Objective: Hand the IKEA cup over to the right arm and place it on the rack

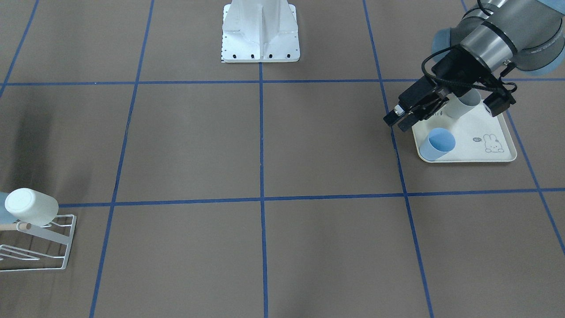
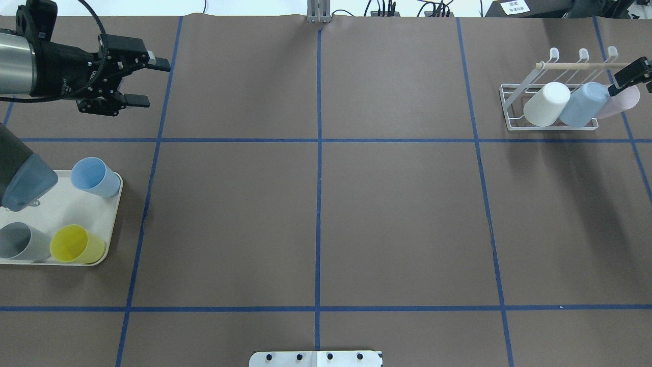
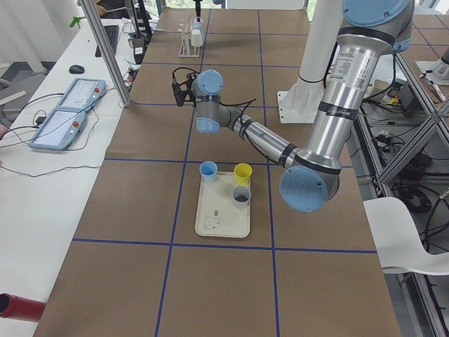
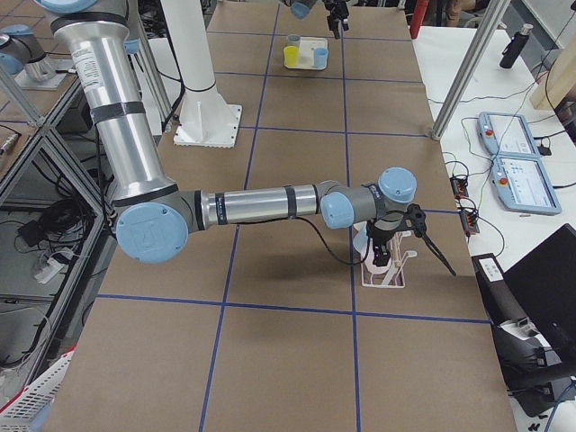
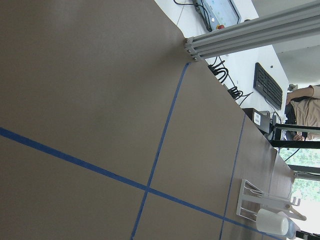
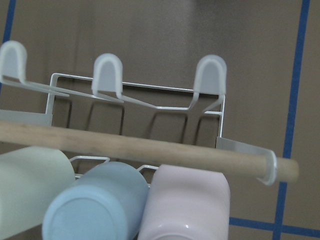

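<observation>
Three IKEA cups stand on the cream tray point(image 2: 66, 209) at the left: blue point(image 2: 94, 177), yellow point(image 2: 76, 244) and grey point(image 2: 23, 242). My left gripper point(image 2: 150, 81) hovers beyond the tray, open and empty; it also shows in the front view point(image 1: 399, 119). The white wire rack point(image 2: 509, 109) with its wooden dowel point(image 6: 140, 145) sits far right and holds a white cup point(image 2: 546, 104), a blue cup point(image 2: 583, 104) and a pink cup point(image 6: 185, 205). My right gripper point(image 2: 631, 76) hangs over the pink cup at the frame edge. Its jaws are mostly cut off.
The white robot base plate point(image 1: 260, 33) sits at the table's middle near edge. Blue tape lines divide the brown table point(image 2: 397, 219). Beyond the far edge are cables, an aluminium post point(image 5: 235, 35) and a seated person.
</observation>
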Controlling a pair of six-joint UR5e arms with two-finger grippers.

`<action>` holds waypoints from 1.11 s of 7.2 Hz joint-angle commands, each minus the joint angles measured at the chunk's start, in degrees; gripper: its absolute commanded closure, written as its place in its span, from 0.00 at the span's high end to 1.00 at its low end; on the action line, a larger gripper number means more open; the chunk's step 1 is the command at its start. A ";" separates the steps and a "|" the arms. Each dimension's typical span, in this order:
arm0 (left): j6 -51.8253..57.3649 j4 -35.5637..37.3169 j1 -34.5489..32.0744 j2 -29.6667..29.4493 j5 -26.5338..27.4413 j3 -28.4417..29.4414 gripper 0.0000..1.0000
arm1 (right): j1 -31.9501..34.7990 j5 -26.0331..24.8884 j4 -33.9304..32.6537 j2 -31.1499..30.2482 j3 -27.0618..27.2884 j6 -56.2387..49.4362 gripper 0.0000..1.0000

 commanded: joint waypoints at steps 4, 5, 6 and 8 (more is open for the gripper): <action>46.13 21.14 -5.62 16.07 -0.24 -7.11 1.00 | 0.03 0.26 -0.04 2.69 0.75 1.54 0.99; 53.36 28.44 -6.08 17.74 0.37 -8.18 1.00 | 0.03 0.43 -0.04 2.69 0.93 1.63 0.99; 60.65 30.25 -6.34 22.89 0.46 -8.01 1.00 | 0.03 0.52 -0.04 2.60 1.37 1.63 0.99; 66.87 29.83 -5.91 32.83 0.55 -8.36 1.00 | -0.32 0.61 -0.04 2.69 3.30 1.98 0.99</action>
